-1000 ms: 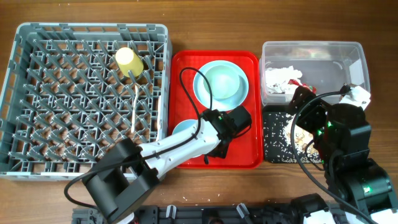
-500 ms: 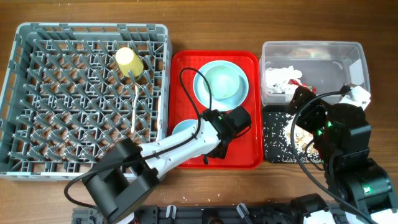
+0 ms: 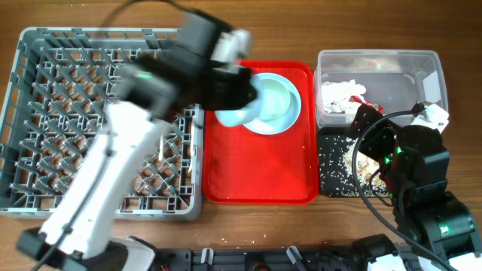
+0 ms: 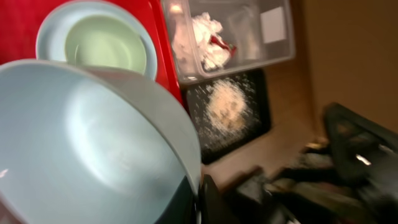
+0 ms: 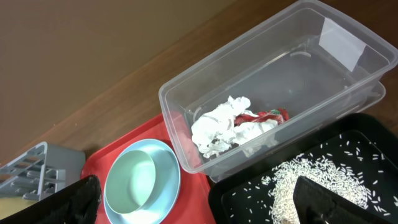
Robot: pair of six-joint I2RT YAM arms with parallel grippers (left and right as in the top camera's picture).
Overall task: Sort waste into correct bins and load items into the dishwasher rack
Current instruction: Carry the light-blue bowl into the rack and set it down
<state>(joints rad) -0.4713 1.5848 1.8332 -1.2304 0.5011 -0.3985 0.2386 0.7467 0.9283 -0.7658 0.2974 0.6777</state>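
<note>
My left gripper [image 3: 239,92] is raised and shut on the rim of a pale blue bowl [image 3: 233,113], held in the air over the back left of the red tray [image 3: 260,177]. In the left wrist view the bowl [image 4: 81,143] fills the left side. A second bowl sits on the pale blue plate [image 3: 273,104] on the tray. The clear tub [image 3: 376,64] holds the napkin [image 3: 340,92] and red wrapper [image 3: 358,100]. Rice [image 3: 361,162] lies in the black tray [image 3: 335,162]. My right gripper [image 5: 199,205] is open above the black tray. The arm hides the cup and cutlery.
The left arm stretches diagonally across the rack's right half. The red tray's front half is bare. The tub and black tray stand one behind the other at the right, with the right arm's base in front of them.
The left arm has risen from the front of the red tray, lifting the bowl that stood at its front left, and moved it straight back over the tray, toward the plate. The right arm is still.
</note>
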